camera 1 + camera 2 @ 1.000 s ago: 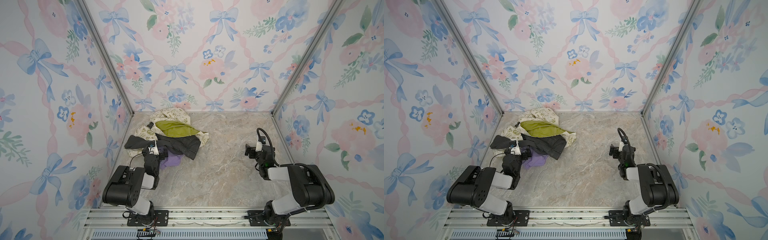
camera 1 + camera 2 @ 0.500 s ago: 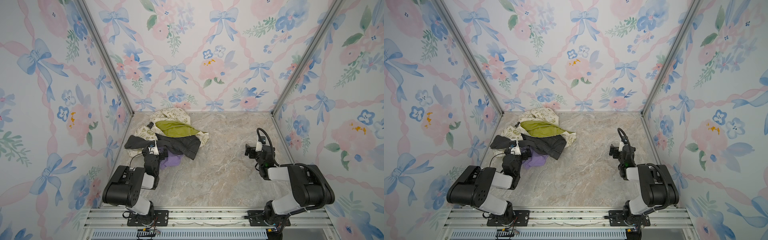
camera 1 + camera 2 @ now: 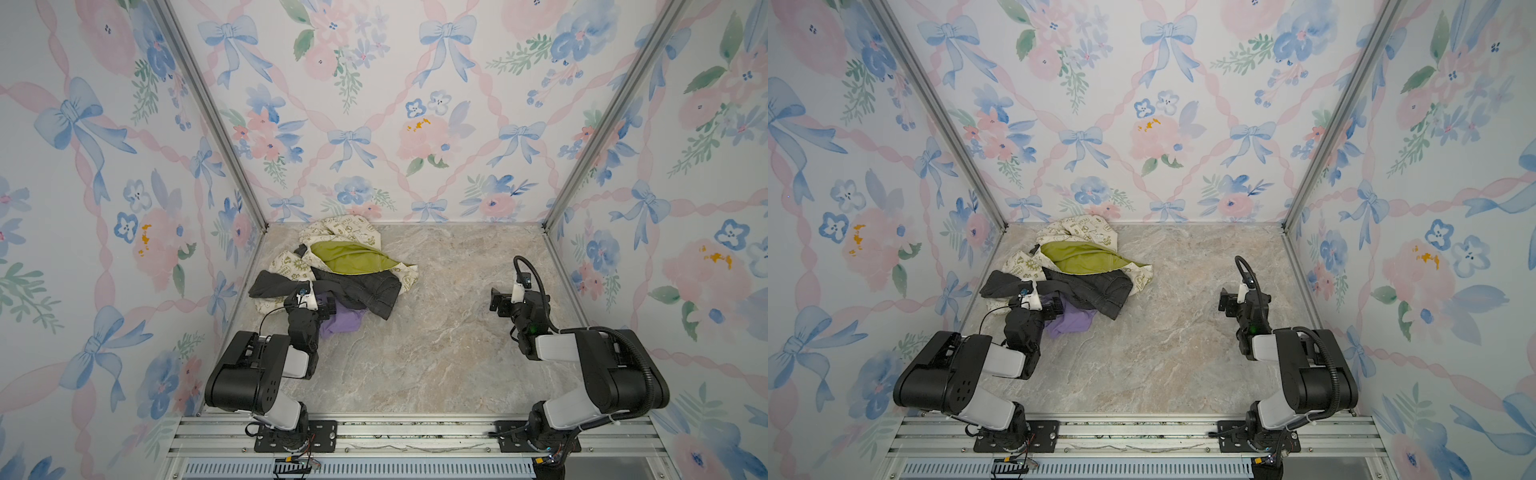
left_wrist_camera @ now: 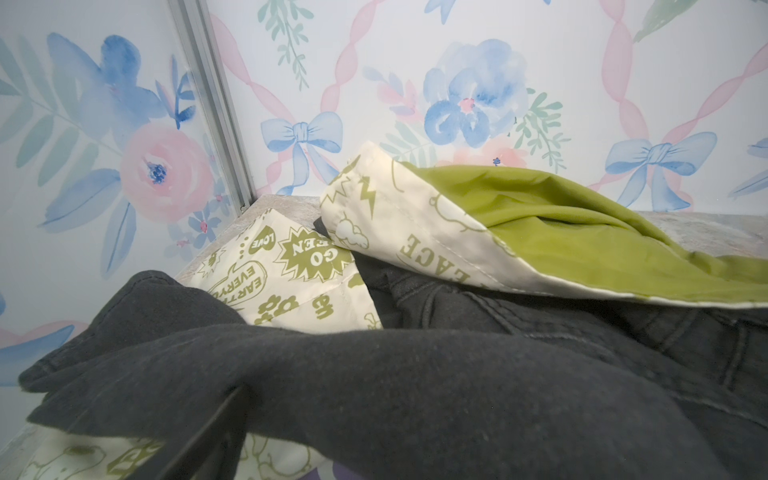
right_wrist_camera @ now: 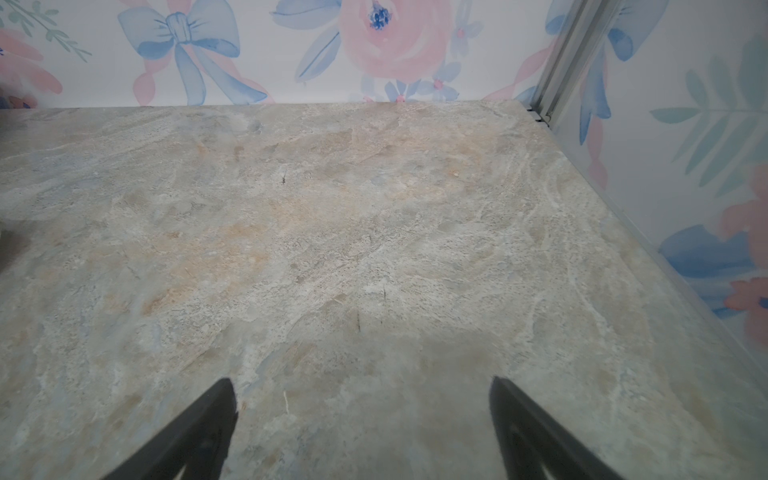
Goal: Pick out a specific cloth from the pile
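My left gripper (image 3: 325, 305), jaws apart, sits at the near edge of the pile (image 3: 353, 270), beside the lavender T-shirt (image 3: 345, 323) and partly under the dark denim garment (image 3: 365, 291). My right gripper (image 5: 361, 382), also spread open and empty, hovers well apart from the pile.

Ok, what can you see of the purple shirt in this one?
The purple shirt is soft lavender cloth, crumpled at the near edge of the pile. Only a small bunched part shows in both top views; the rest lies under the dark grey garment draped over it. It rests on the marbled table. The open left gripper sits right at its edge; whether they touch cannot be told. No lettering shows.
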Controlling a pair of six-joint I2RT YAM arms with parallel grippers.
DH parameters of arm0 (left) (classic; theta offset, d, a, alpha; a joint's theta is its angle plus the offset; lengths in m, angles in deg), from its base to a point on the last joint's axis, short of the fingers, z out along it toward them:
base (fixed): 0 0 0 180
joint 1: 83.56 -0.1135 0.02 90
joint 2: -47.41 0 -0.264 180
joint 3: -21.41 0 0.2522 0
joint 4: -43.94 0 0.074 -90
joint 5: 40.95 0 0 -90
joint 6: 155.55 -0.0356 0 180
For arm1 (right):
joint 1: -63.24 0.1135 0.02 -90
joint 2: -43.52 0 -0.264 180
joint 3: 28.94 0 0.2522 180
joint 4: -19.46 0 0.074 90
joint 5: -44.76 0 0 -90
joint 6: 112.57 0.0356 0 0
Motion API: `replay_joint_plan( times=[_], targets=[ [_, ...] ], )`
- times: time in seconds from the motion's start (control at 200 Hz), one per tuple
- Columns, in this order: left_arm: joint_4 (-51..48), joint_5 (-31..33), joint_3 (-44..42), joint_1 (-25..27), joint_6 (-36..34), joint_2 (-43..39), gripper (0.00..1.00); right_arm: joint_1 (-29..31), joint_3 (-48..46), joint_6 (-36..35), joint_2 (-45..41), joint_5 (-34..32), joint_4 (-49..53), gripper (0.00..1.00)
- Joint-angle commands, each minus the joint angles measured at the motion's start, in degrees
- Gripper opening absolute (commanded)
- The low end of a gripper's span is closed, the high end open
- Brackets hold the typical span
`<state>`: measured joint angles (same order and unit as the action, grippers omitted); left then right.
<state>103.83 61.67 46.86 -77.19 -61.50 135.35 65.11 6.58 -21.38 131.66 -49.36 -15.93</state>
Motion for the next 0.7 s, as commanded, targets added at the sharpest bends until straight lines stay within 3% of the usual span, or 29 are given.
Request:
replay_joint_plan(
  times=[0.0,0.13,0.22,0.32,0.465,0.695],
  targets=[
    [1.7,2.3,-0.1,-0.4,0.4,-0.4,0.98,0.6,1.7,-0.8,-0.2,-1.8,-1.0,0.97],
    [-2.9,8.4,0.2,0.2,1.7,-5.8,0.98,2.8,10.1,-2.6,-5.8,-4.6,18.9,0.97],
    [-9.3,11.2,0.8,0.7,1.6,-12.1,0.98,4.5,12.9,-4.1,-8.5,-6.2,23.8,0.97],
    [-21.9,12.9,3.4,0.9,2.3,-19.3,0.98,5.7,14.1,-3.7,-12.1,-7.4,25.6,0.97],
    [-43.1,18.5,8.9,0.7,10.8,-27.8,0.98,7.9,19.3,-2.9,-16.4,-7.7,34.5,0.97],
    [-61.7,13.8,10.9,0.7,15.8,-39.0,0.98,13.1,24.1,-4.0,-20.3,-5.7,41.0,0.97]
  ],
)
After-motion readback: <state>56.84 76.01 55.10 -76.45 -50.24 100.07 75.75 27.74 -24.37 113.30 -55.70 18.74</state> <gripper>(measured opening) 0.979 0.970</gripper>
